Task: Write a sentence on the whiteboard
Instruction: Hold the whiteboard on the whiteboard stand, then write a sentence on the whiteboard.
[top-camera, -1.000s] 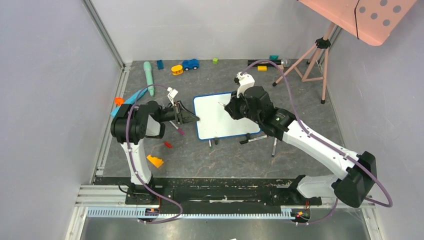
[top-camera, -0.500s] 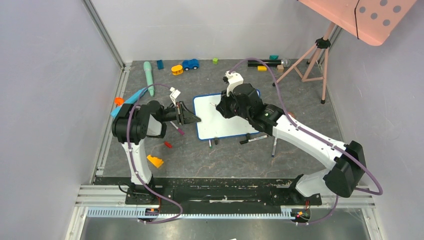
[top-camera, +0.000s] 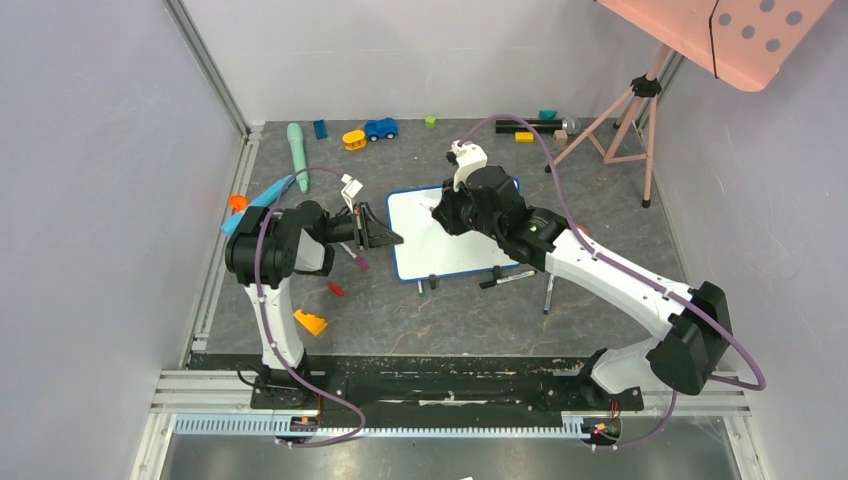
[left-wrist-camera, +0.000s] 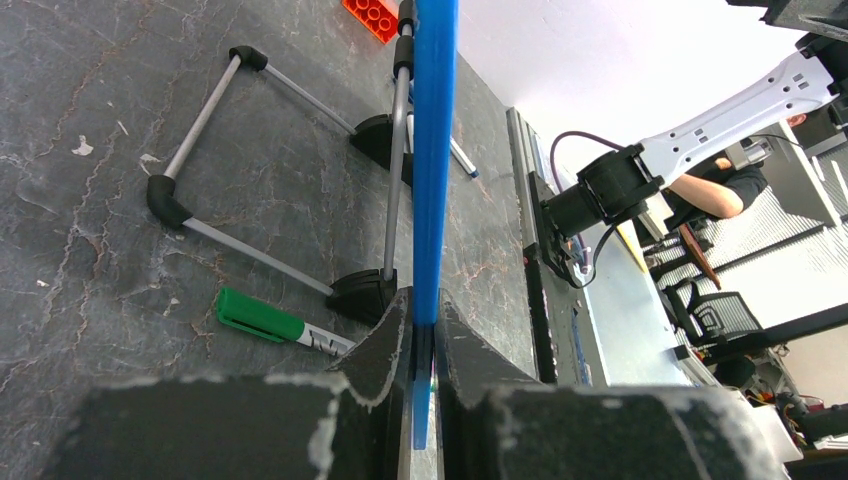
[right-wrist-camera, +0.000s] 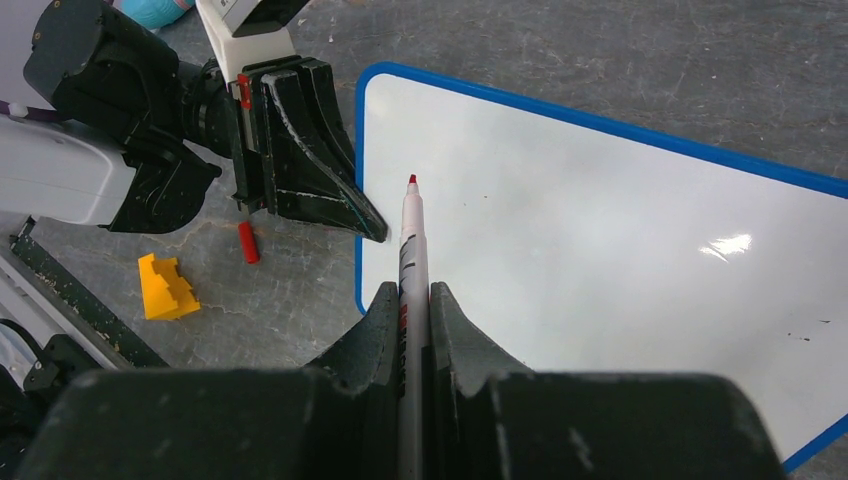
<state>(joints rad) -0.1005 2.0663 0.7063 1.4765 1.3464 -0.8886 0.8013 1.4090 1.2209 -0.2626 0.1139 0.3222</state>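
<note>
1. My left gripper (left-wrist-camera: 422, 318) is closed on the blue left edge of the whiteboard (right-wrist-camera: 600, 230), which sits mid-table.
2. My right gripper (right-wrist-camera: 415, 300) is clamped on a red marker (right-wrist-camera: 411, 225), its tip over the blank surface near that edge.
3. Next, I judge: touch down lightly and start the first letter.

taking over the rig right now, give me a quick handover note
The left gripper is shut on the blue frame at the left edge of the whiteboard.
The right gripper is shut on a red marker, cap off, tip over the board near that same edge; I cannot tell if it touches.
Done: board gripped, marker in hand.
Left: the whole sentence; no words show on the board.
</note>
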